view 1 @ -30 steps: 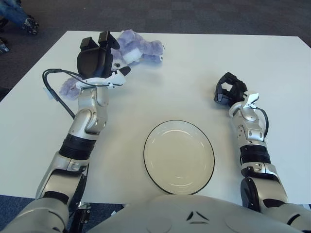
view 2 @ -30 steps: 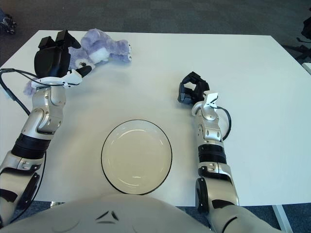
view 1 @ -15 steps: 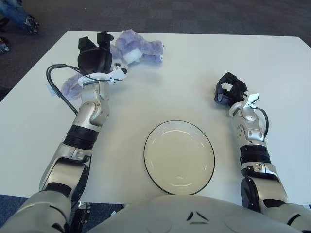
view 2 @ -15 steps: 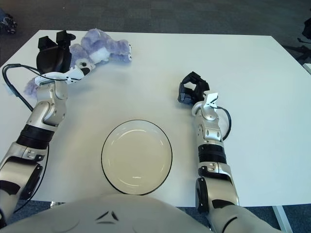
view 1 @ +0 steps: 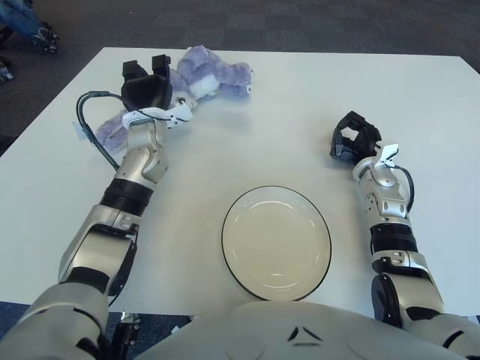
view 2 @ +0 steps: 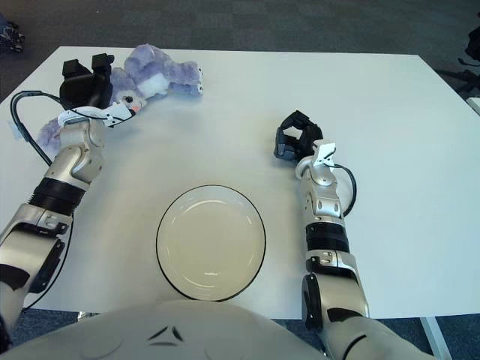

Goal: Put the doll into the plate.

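A purple plush doll (view 1: 212,69) lies at the far left of the white table (view 1: 300,112), one limb trailing out toward the left edge (view 1: 106,133). My left hand (view 1: 147,88) is over the doll's middle, black fingers spread and pointing away from me, and hides that part of the doll. I cannot see it gripping the plush. The empty white plate (view 1: 276,241) with a dark rim sits near the front edge, in front of my body. My right hand (view 1: 352,139) shows to the right of the plate, fingers curled, holding nothing.
A black cable (view 1: 84,120) loops out from my left wrist over the table's left side. Dark carpet surrounds the table, and someone's shoes (view 1: 41,34) show at the far left corner.
My left hand has reached farther away from me and slightly left, coming down over the doll. The doll, plate and right hand have not moved.
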Motion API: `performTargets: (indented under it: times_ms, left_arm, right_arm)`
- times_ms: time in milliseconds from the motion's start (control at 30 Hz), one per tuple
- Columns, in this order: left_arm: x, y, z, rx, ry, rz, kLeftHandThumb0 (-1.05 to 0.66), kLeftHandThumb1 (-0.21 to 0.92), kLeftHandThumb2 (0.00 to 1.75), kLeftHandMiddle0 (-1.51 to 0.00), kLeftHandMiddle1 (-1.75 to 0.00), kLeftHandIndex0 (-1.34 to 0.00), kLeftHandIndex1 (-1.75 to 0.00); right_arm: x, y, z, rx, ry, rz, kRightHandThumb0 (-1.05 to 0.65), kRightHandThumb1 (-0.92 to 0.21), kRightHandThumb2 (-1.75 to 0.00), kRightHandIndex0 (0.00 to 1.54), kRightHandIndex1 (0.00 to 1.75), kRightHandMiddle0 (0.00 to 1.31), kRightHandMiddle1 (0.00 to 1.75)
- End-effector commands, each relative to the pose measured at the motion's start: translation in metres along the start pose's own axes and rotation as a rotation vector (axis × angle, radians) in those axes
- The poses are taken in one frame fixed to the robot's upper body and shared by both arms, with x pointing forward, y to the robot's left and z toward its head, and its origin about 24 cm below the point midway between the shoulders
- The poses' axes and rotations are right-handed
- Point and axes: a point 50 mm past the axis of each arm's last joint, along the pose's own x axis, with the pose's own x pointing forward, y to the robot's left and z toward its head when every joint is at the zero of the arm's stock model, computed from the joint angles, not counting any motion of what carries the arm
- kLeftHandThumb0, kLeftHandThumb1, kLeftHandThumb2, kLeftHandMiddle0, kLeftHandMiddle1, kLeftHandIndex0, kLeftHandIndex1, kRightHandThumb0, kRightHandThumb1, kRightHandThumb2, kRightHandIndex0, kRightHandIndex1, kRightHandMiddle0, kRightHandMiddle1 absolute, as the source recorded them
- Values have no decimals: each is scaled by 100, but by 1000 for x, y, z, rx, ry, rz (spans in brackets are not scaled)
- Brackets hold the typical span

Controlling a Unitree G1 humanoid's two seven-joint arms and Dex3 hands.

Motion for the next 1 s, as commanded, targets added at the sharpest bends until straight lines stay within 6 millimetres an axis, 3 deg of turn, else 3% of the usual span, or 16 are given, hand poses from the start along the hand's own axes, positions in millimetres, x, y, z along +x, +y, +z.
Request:
performTargets:
  times_ms: [0, 533, 800, 967]
  left_arm:
    - [9, 2, 2, 23, -16, -9, -67, 38, 82, 0, -113, 0, -48]
    - [32, -18, -3, 66, 58, -99, -75, 47, 73, 0, -119, 0, -39]
    - [38, -23, 1, 107, 97, -116, -75, 51, 69, 0, -93, 0, -21]
    - [41, -27, 1, 110, 113, -144, -73, 49, 69, 0, -87, 0, -14]
  right_arm:
    - [-1, -2, -7, 7, 45, -9, -50, -27, -137, 126, 175, 65, 175]
    - [-2, -3, -7, 2, 43, -6, -50, -26, -138, 127, 175, 66, 175]
    - [-2, -3, -8, 1, 43, -3, -50, -26, -138, 127, 175, 66, 175]
    - [-2, -4, -7, 3, 41, -1, -50, -26, -138, 127, 175, 65, 175]
